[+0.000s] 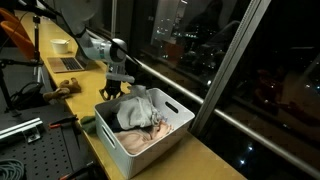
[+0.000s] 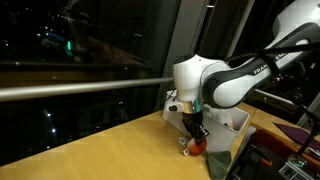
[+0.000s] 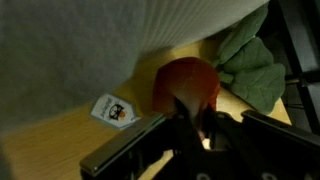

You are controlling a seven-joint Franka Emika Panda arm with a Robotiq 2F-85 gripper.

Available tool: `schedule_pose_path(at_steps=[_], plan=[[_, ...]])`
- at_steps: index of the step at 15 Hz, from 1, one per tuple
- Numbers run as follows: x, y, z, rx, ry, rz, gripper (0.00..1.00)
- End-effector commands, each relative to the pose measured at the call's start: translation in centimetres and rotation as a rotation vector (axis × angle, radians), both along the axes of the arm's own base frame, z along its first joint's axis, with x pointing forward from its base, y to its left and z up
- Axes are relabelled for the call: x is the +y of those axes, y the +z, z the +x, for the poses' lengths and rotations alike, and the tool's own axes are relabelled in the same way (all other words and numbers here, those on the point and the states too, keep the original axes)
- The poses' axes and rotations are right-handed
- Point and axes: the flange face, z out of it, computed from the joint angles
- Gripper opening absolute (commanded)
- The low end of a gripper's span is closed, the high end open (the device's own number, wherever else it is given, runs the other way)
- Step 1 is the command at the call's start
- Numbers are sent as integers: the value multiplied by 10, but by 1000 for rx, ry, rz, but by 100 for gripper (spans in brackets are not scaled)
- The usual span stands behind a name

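Single arm at a wooden surface (image 2: 105, 152) that runs along a dark window (image 1: 215, 40). The pincer (image 2: 197, 141) points down at a slant just outside one wall of a white bin (image 2: 236, 122), set back from the surface edge that follows the window.

In the wrist view the pincer (image 3: 190, 108) enters from below. Its dark fingers are drawn in close about a round red object (image 3: 190, 80). They are closing on it.

The red object (image 2: 196, 149) rests on the surface directly under the fingertips and close beside the bin. In the wrist view the bin wall (image 3: 100, 40) fills the upper part of the frame. A cluster of green leaves (image 3: 250, 65) lies touching the red object on one side. A small printed card (image 3: 113, 110) lies flat on the bare wood on the other side, near but apart.

In an exterior view the bin (image 1: 112, 142) is heaped with pale laundry (image 1: 140, 110), with the pincer (image 1: 113, 88) at its far end. A laptop (image 1: 66, 63) sits farther along the surface.
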Motion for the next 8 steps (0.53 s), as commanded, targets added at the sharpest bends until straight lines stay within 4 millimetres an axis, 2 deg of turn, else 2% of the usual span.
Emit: schedule_pose_path(at_steps=[1, 4, 5, 8], plan=[[34, 64, 3, -108, 11, 67, 3], [49, 133, 9, -228, -27, 127, 4], [46, 160, 10, -270, -41, 133, 4], [19, 236, 12, -389, -89, 127, 4]])
